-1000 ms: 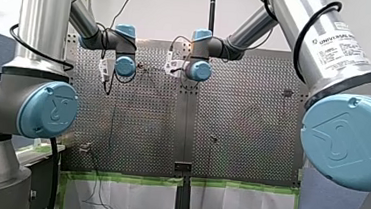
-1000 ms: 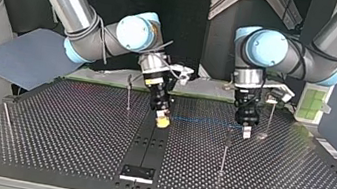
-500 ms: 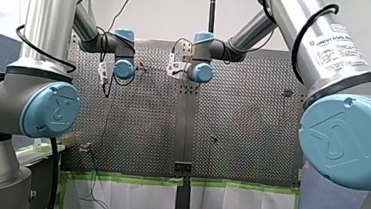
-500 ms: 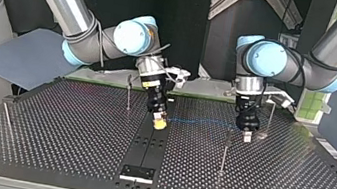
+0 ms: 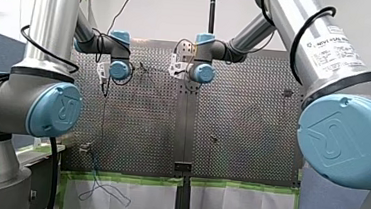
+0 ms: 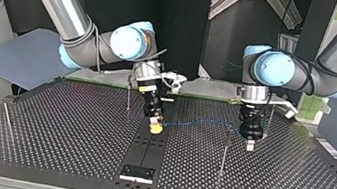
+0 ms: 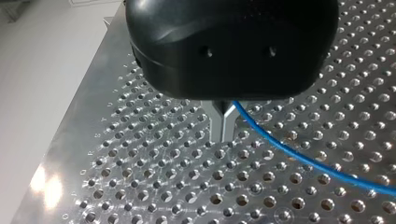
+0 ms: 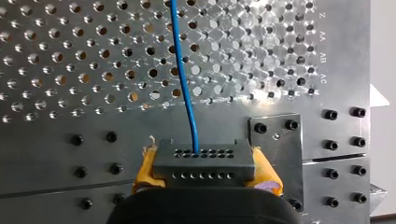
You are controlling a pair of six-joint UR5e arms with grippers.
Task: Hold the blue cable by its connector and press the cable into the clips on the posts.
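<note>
Over perforated metal desk [image 8: 56,154]: our right jaws clamp dark grey connector block [image 8: 204,161]; our left jaws pinch thin blue cable [image 7: 289,152].

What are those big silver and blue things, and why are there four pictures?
They are two robot arms working over a table full of holes. One camera looks from behind them, one faces them, and one rides on each wrist. Thin posts stand on the table. The right gripper holds a grey connector in yellow pads. A blue cable runs from it to the left gripper, whose metal fingers look closed on it.
</note>
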